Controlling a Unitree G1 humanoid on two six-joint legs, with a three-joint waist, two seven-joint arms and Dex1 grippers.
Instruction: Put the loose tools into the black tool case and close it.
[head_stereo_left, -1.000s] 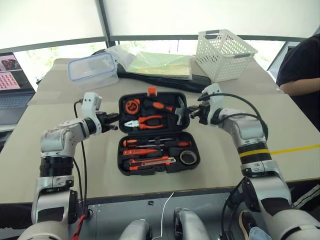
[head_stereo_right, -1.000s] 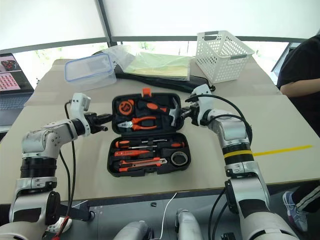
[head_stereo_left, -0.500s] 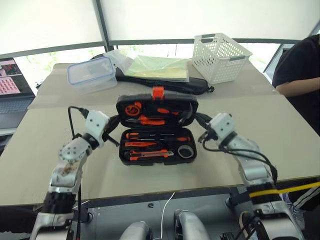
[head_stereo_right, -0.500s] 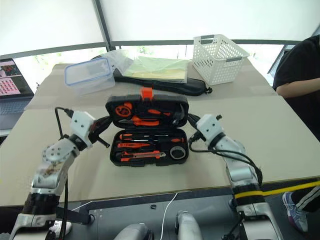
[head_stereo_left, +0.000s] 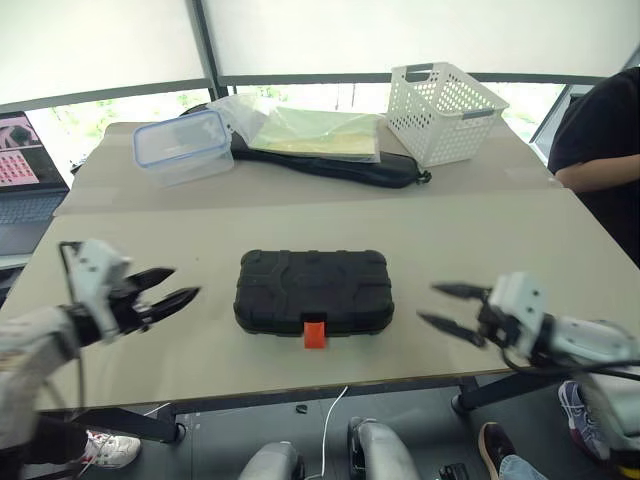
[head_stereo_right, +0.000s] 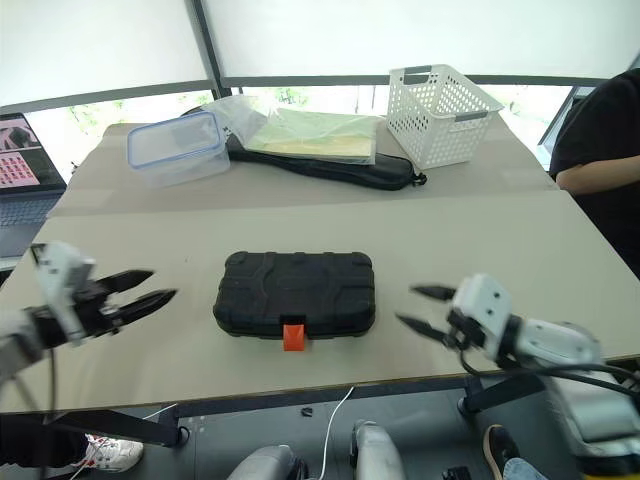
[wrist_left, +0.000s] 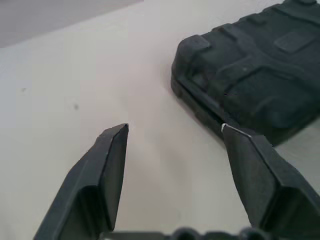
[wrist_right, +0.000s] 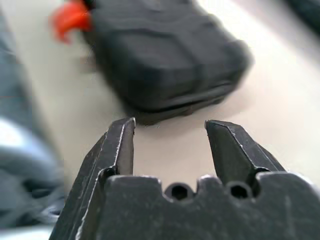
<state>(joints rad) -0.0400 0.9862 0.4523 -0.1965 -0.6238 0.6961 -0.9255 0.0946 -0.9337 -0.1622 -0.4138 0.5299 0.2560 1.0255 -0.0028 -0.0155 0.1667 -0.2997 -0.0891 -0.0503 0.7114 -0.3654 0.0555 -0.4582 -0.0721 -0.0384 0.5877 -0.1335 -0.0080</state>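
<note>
Hands (head_stereo_left: 165, 285) flanking closed tool case (head_stereo_left: 312, 288)

Beige table (head_stereo_left: 520, 240), bright white blinds (head_stereo_left: 400, 30), laptop (head_stereo_left: 25, 150) at left

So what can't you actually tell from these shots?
- Tools: the closed lid of the case hides whatever is inside, in all views.
- Latch: the eye views do not show whether it is snapped fast; the right wrist view blurs it.
- Bag: partly covered by plastic sleeves.
- Laptop: cut off by the frame's edge.
- Person: cut off by the opposite edge.
</note>
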